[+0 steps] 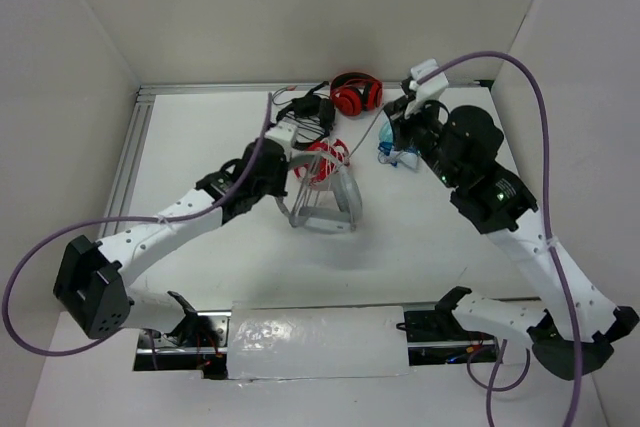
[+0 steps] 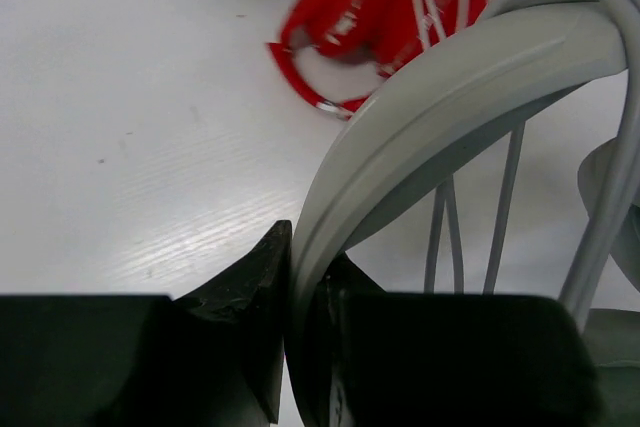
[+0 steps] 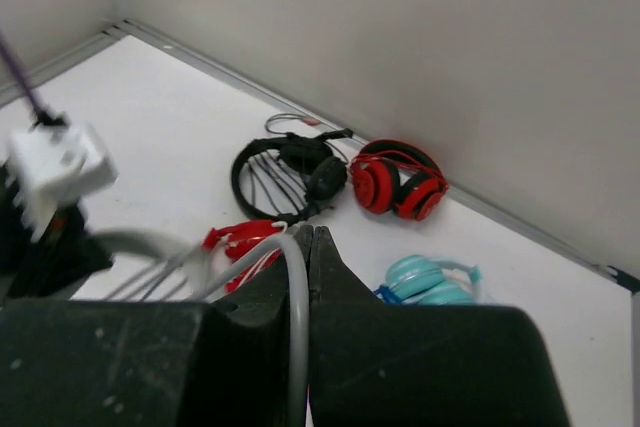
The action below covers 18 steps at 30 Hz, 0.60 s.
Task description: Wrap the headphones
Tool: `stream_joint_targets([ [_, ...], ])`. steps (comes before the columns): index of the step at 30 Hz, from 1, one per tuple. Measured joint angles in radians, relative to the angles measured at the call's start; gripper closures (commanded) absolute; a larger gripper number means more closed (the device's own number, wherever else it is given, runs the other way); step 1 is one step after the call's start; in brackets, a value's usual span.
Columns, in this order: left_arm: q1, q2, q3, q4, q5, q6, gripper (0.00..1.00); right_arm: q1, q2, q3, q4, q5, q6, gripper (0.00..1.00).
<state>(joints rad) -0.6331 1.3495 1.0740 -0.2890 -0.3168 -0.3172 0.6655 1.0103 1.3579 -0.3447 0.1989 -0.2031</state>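
Observation:
The light grey-white headphones (image 1: 328,203) are held upright over the table's middle. My left gripper (image 1: 288,165) is shut on their headband (image 2: 440,97), with both jaws pressed against the band (image 2: 305,257). Several turns of the thin grey cable (image 2: 617,117) run over the headband and down past it. My right gripper (image 1: 393,135) is up at the back right, shut on the cable (image 3: 297,297), which leads left to the blurred headphones (image 3: 150,247).
A small red pair (image 1: 325,157) lies just behind the grey headphones. At the back wall are a black pair (image 1: 305,109), a red pair (image 1: 356,95) and a light blue pair (image 1: 392,154) under my right gripper. A metal rail (image 1: 130,157) edges the table's left.

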Motion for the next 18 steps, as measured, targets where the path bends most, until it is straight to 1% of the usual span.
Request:
stream_joint_targets([
  [4, -0.145, -0.005, -0.050, 0.025, -0.016, 0.032, 1.00, -0.116, 0.096, 0.054, -0.006, -0.105, -0.019, 1.00],
  [7, -0.200, -0.032, -0.089, 0.014, -0.040, 0.030, 1.00, -0.205, 0.152, 0.063, -0.031, -0.194, -0.015, 1.00],
  [13, -0.297, -0.226, -0.126, 0.016, -0.103, 0.033, 1.00, -0.394, 0.191, 0.012, -0.037, -0.372, 0.029, 1.00],
  [15, -0.335, -0.287, -0.126, 0.031, -0.101, 0.042, 1.00, -0.455, 0.197, -0.015, -0.026, -0.446, 0.045, 1.00],
  [18, -0.375, -0.363, -0.129, 0.059, -0.068, 0.068, 1.00, -0.494, 0.216, -0.064, 0.004, -0.545, 0.059, 1.00],
])
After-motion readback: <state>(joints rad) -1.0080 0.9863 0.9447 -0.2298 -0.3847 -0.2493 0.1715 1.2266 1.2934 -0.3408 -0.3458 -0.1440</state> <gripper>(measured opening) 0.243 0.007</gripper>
